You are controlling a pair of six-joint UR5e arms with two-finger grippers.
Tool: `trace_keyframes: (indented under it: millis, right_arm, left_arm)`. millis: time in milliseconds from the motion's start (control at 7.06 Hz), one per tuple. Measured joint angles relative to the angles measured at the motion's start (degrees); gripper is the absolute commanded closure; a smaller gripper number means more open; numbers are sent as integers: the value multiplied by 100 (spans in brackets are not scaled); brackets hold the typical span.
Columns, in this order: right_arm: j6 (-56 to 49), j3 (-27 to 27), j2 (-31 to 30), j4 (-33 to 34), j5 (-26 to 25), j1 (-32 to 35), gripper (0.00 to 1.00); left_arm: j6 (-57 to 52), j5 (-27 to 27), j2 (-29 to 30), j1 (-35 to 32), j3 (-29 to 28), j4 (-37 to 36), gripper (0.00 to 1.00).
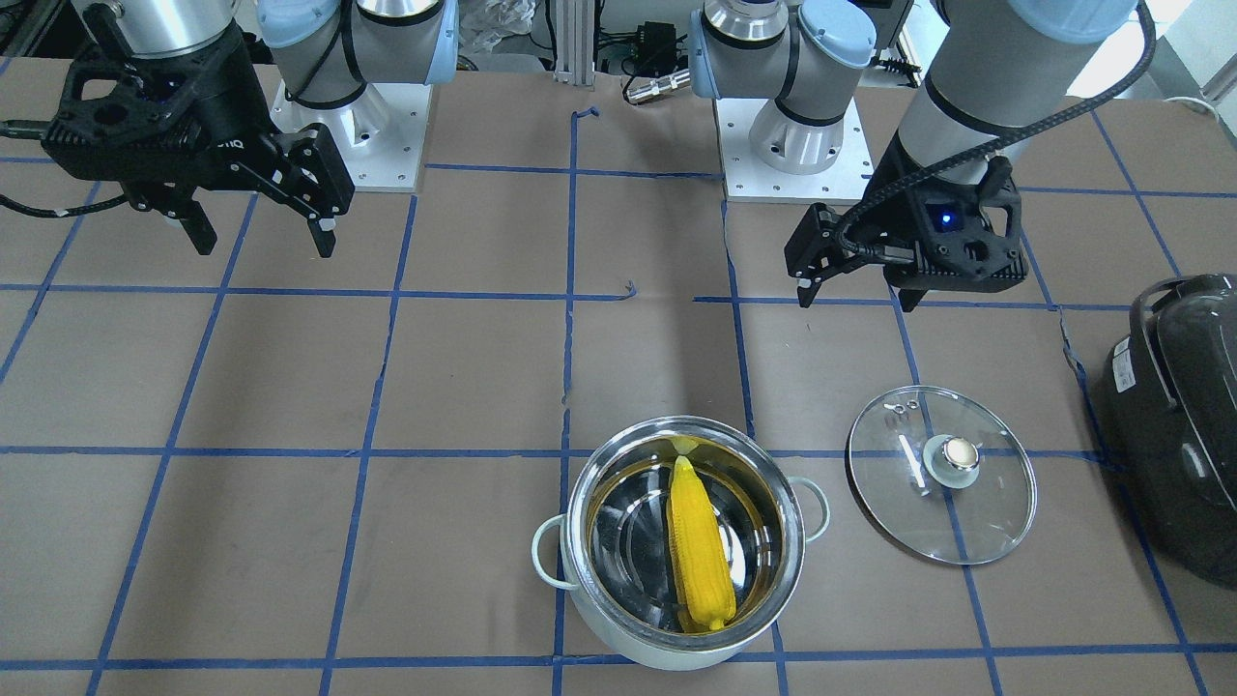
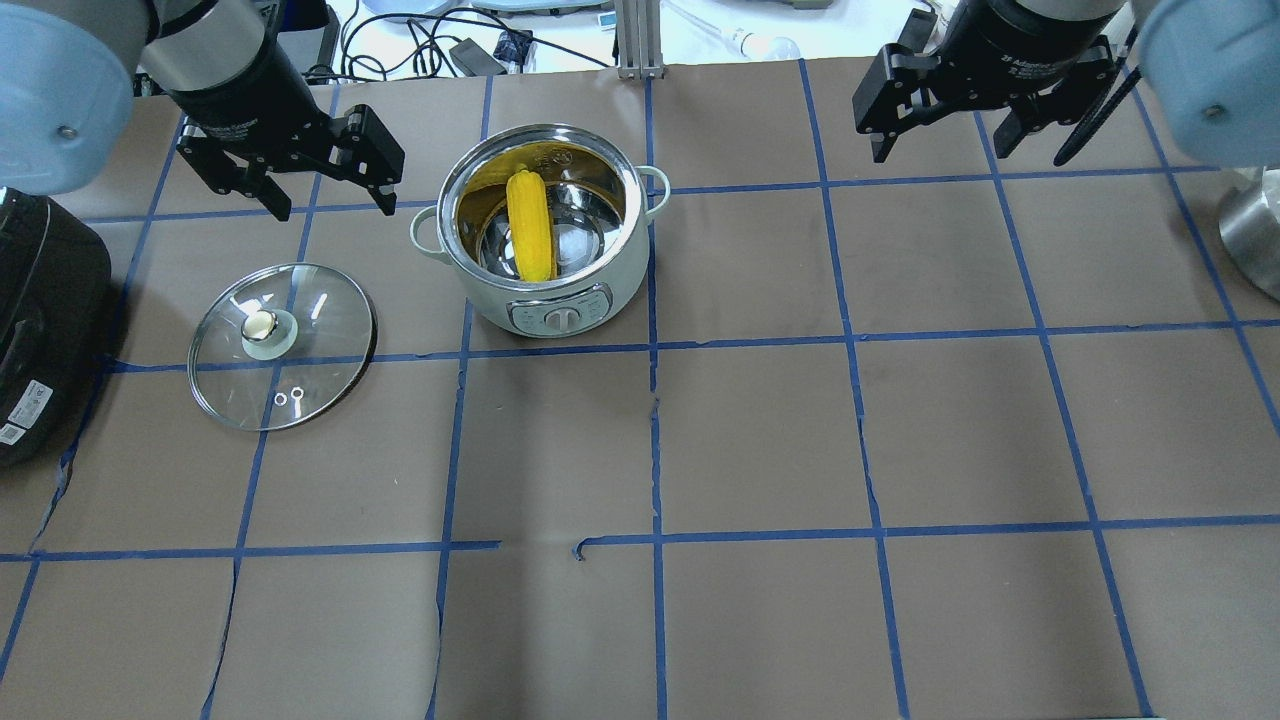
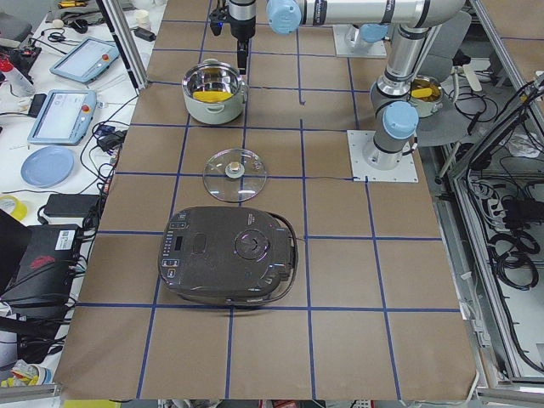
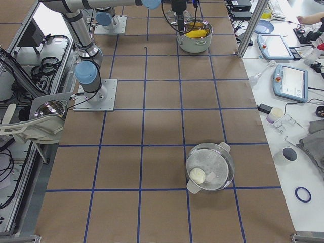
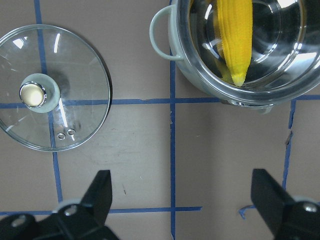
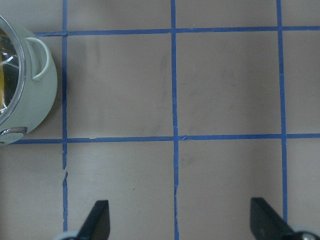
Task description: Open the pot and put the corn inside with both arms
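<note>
The pot (image 2: 560,300) stands open on the table, with the yellow corn (image 2: 530,225) lying inside it against the wall. It also shows in the front view (image 1: 580,580), with the corn (image 1: 698,546) in it. Its glass lid (image 2: 282,345) lies flat on the table, knob up, beside the pot on my left side. My left gripper (image 2: 335,210) is open and empty, raised between lid and pot. In its wrist view (image 5: 185,200) the lid (image 5: 52,95) and the pot (image 5: 175,60) lie below. My right gripper (image 2: 940,150) is open and empty, well to the pot's right.
A large dark grey appliance (image 2: 40,330) sits at the table's left end, close to the lid. A second steel pot (image 4: 210,167) stands far out at the table's right end. Blue tape lines grid the brown table (image 2: 760,440).
</note>
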State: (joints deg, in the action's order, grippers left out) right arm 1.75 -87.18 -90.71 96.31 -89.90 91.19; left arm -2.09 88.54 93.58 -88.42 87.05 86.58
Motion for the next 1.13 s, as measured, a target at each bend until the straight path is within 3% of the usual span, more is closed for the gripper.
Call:
trace_keyframes:
  millis: [1133]
  right_arm:
    - [-8, -79, -1, -10, -17, -13, 0]
  left_arm:
    - [7, -37, -184, 1, 32, 32, 0]
